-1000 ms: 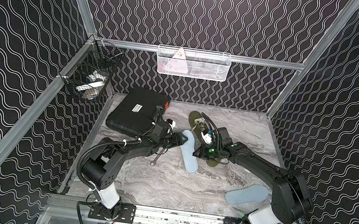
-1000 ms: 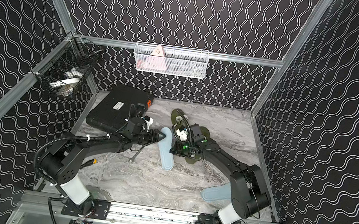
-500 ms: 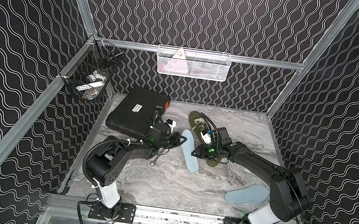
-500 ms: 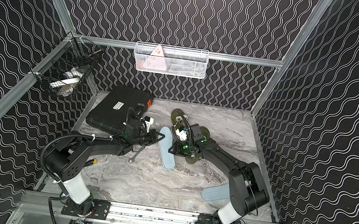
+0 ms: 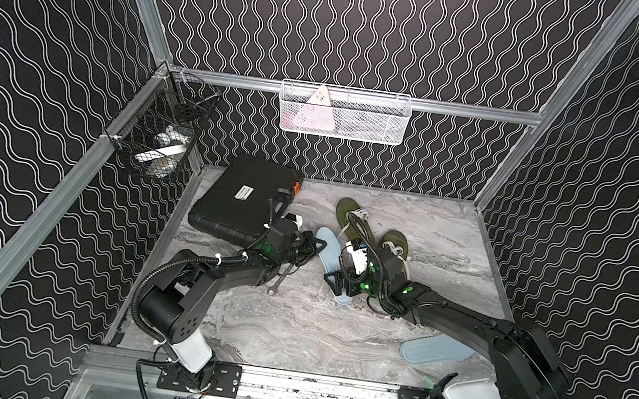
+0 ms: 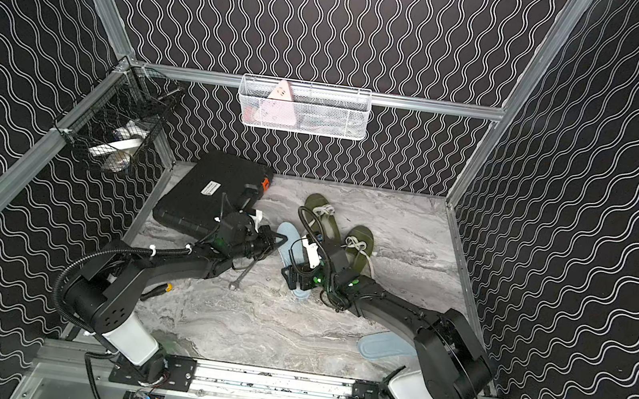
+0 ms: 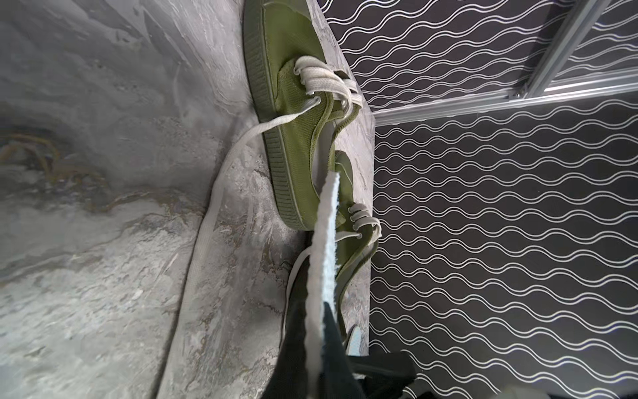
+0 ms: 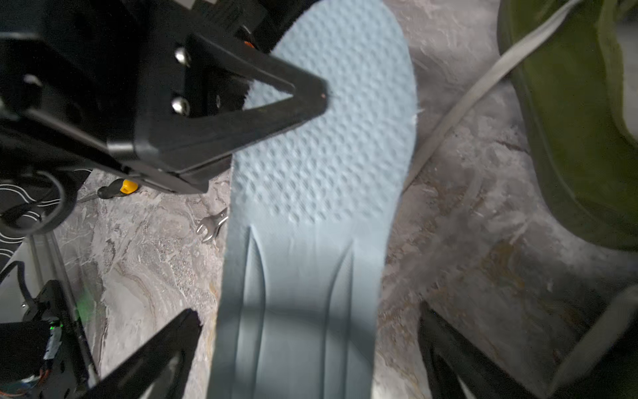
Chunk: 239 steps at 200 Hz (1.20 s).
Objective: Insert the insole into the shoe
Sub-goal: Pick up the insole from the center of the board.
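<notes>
A pale blue insole (image 5: 328, 252) (image 6: 290, 240) lies between the two arms in both top views. My left gripper (image 5: 319, 246) (image 7: 316, 300) is shut on the insole's (image 7: 324, 248) side edge near the toe end. My right gripper (image 5: 336, 286) (image 8: 309, 314) stands open, its fingers on either side of the insole's (image 8: 310, 207) heel end without touching it. Two olive green shoes (image 5: 351, 217) (image 5: 395, 248) with pale laces lie just behind. The nearer shoe (image 7: 293, 114) has its opening facing the insole tip.
A second pale blue insole (image 5: 436, 350) lies front right, partly under the right arm. A black case (image 5: 242, 199) sits back left, a wrench (image 5: 277, 283) lies by the left arm, and a screwdriver (image 6: 159, 290) under it. Wire baskets (image 5: 158, 137) (image 5: 343, 113) hang on the walls.
My left gripper has closed on the insole's edge. My right gripper has opened and let go of the insole, drawing back a little toward its heel end.
</notes>
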Available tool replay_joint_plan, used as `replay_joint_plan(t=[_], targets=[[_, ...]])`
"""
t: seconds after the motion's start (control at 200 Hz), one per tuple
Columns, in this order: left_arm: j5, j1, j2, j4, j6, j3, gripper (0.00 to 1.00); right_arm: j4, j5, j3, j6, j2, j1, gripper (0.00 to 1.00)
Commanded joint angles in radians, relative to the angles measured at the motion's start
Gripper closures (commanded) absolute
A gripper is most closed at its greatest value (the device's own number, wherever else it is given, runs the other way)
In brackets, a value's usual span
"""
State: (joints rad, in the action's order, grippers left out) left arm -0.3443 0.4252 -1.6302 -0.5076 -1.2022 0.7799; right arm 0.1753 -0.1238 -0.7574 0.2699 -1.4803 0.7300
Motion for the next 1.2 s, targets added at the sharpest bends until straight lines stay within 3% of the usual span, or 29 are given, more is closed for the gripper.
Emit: replay_joint_plan(t=[0.0, 0.375, 0.771, 0.866, 1.046, 1.191], targets=[[0.014, -0.001, 0.019, 0.044, -0.028, 0.014, 1.00, 0.124, 0.081, -0.016, -0.014, -0.045, 0.012, 0.00], [0.010, -0.001, 0.028, 0.026, -0.057, -0.005, 1.00, 0.194, 0.081, -0.066, -0.018, -0.135, 0.024, 0.02], [-0.005, -0.002, 0.004, -0.044, -0.105, -0.026, 1.00, 0.161, 0.045, -0.066, -0.031, -0.144, 0.025, 0.29], [-0.007, -0.002, 0.002, -0.055, -0.110, -0.033, 1.00, 0.155, 0.047, -0.065, -0.032, -0.140, 0.025, 0.42], [-0.022, -0.002, -0.011, -0.082, -0.116, -0.033, 0.65, 0.077, 0.051, -0.095, -0.025, -0.132, 0.026, 0.55], [-0.030, -0.005, -0.004, -0.068, -0.082, -0.011, 0.53, -0.004, 0.074, -0.112, -0.013, -0.116, 0.023, 0.59]])
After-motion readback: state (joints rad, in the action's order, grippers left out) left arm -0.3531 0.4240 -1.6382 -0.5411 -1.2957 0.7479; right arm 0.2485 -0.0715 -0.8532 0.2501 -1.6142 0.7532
